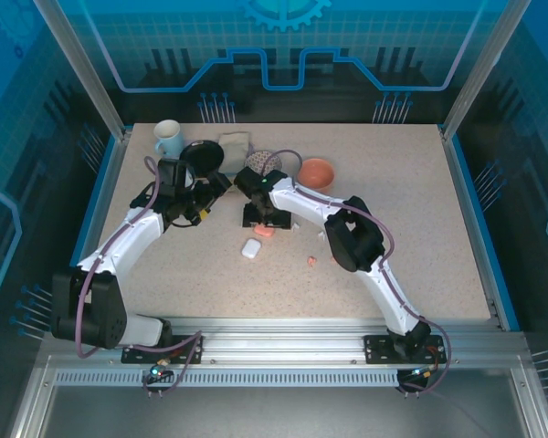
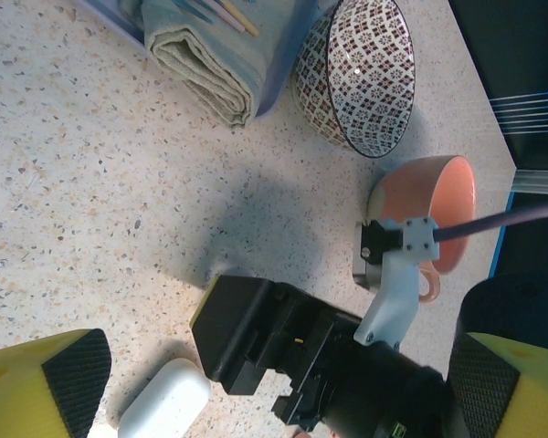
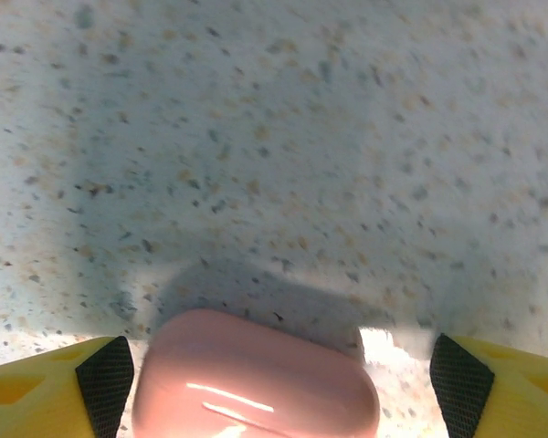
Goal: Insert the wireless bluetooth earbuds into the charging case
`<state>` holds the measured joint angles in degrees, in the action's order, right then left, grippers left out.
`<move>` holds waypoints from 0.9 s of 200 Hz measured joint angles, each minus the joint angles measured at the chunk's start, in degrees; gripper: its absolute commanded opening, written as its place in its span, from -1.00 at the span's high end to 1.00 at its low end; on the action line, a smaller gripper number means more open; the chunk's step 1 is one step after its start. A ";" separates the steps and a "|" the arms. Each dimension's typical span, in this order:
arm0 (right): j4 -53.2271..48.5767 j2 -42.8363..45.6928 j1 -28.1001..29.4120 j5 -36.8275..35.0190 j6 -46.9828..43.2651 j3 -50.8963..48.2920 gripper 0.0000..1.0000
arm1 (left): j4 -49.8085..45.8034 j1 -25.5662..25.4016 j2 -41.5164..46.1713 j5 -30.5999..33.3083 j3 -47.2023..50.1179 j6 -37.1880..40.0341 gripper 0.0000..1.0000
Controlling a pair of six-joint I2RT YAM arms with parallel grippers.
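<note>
Your right gripper (image 3: pixel 281 388) stands wide open over the salmon-pink pebble-shaped charging case (image 1: pixel 266 232), one pad on each side, gripping nothing. Your left gripper (image 1: pixel 210 196) is also wide open and empty. One tiny salmon-pink earbud (image 1: pixel 311 262) lies on the speckled table (image 1: pixel 420 228), near the right arm.

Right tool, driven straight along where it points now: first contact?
Likely the salmon-pink pebble-shaped charging case, lying between the right tool's open fingers. The speckled tabletop lies just behind it. Depth is hard to judge.
</note>
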<state>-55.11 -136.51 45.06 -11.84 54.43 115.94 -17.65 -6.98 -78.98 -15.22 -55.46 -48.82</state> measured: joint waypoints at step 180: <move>-5.27 -3.34 0.44 1.25 20.02 5.84 -0.62 | 0.61 0.07 0.02 1.99 0.57 -2.12 -0.98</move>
<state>-60.38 -139.85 45.50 -10.59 74.46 121.78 -17.04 -6.92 -78.96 -13.23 -54.89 -50.94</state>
